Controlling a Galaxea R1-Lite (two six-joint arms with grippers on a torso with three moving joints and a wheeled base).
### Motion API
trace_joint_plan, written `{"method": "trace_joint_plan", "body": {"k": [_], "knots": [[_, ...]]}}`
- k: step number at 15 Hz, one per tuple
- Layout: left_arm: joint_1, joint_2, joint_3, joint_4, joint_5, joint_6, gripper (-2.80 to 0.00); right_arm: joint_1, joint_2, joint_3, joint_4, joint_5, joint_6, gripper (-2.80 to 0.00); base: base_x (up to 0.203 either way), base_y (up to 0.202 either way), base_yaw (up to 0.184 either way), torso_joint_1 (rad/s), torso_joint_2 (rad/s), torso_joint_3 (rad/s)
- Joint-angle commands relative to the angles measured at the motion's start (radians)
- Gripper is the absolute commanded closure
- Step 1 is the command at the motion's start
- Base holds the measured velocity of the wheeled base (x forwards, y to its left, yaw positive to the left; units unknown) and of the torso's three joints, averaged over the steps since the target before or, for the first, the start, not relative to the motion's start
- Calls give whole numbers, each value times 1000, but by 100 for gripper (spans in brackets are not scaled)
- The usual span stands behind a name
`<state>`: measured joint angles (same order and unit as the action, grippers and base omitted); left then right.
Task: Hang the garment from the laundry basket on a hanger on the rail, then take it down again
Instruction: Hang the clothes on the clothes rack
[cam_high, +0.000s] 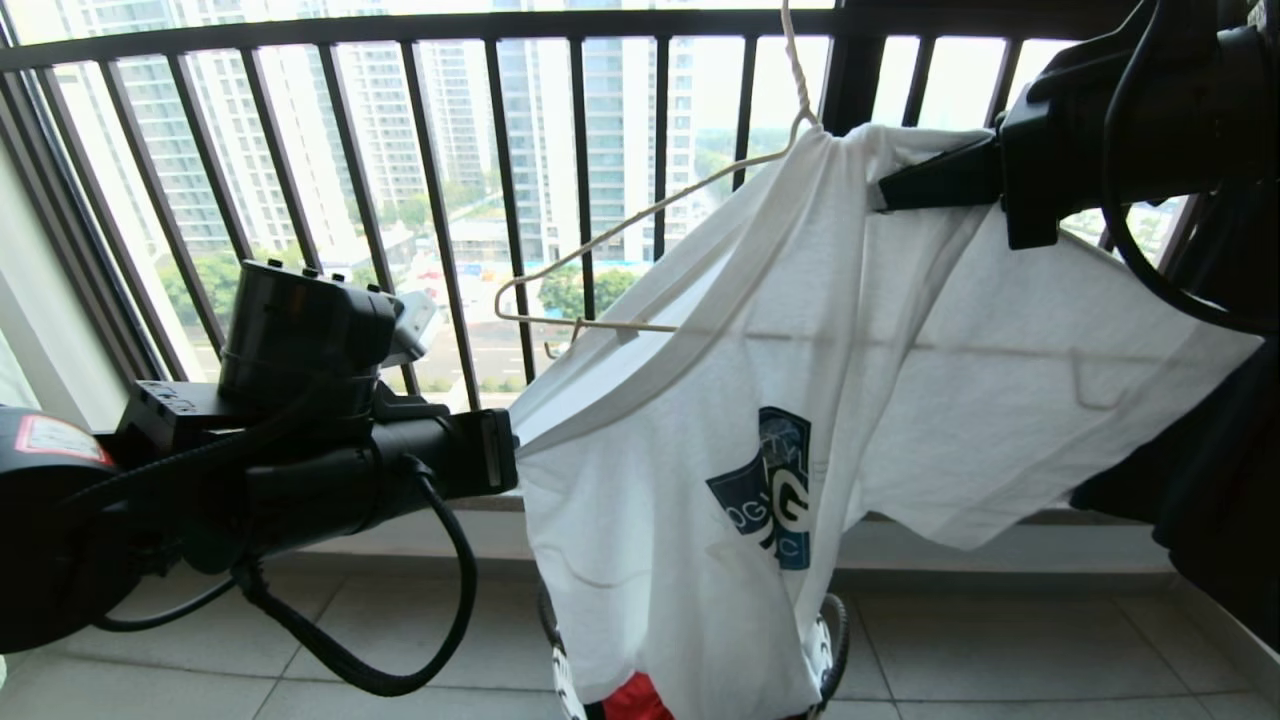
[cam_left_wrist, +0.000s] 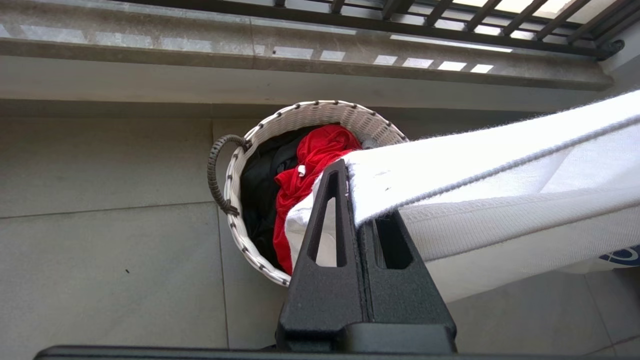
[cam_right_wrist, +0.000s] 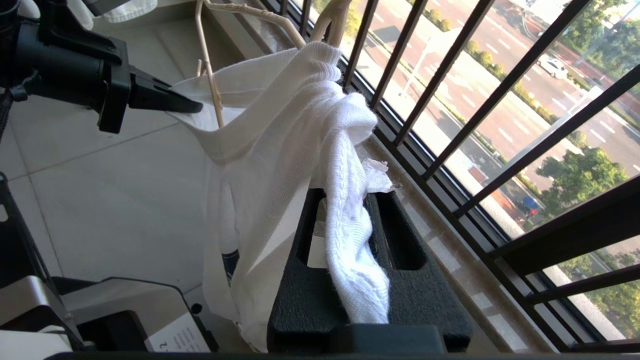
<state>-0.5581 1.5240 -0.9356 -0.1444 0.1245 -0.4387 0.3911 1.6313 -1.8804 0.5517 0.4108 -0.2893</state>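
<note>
The white garment (cam_high: 700, 430) with a blue chest graphic hangs stretched between my two grippers, in front of the window bars. My left gripper (cam_high: 512, 447) is shut on one edge of the cloth (cam_left_wrist: 500, 175), low on the left. My right gripper (cam_high: 882, 192) is shut on the bunched collar (cam_right_wrist: 345, 220), high on the right. The cream hanger (cam_high: 620, 225) has its neck at the collar. Its left arm sticks out bare and the other arm is hidden in the cloth. The rail is out of view. The laundry basket (cam_left_wrist: 310, 107) stands on the floor below the garment.
A red garment (cam_left_wrist: 312, 160) and dark cloth (cam_left_wrist: 260, 190) lie in the basket. Black window bars (cam_high: 440, 200) and a stone sill (cam_left_wrist: 300, 45) close off the far side. Dark fabric (cam_high: 1200, 490) hangs at the right edge. Grey floor tiles (cam_left_wrist: 100, 200) surround the basket.
</note>
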Motion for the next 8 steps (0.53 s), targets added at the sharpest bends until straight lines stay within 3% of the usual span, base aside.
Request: {"method": "trace_joint_plan", "body": {"k": [1, 8], "knots": [[-3, -3, 15, -19, -2, -2, 0, 2, -7, 1, 2, 11, 21, 0, 0, 0, 0, 0, 0, 0], [-45, -24, 32, -26, -17, -3, 0, 49, -4, 24, -35, 13, 86, 0, 0, 0, 0, 0, 0, 0]]}}
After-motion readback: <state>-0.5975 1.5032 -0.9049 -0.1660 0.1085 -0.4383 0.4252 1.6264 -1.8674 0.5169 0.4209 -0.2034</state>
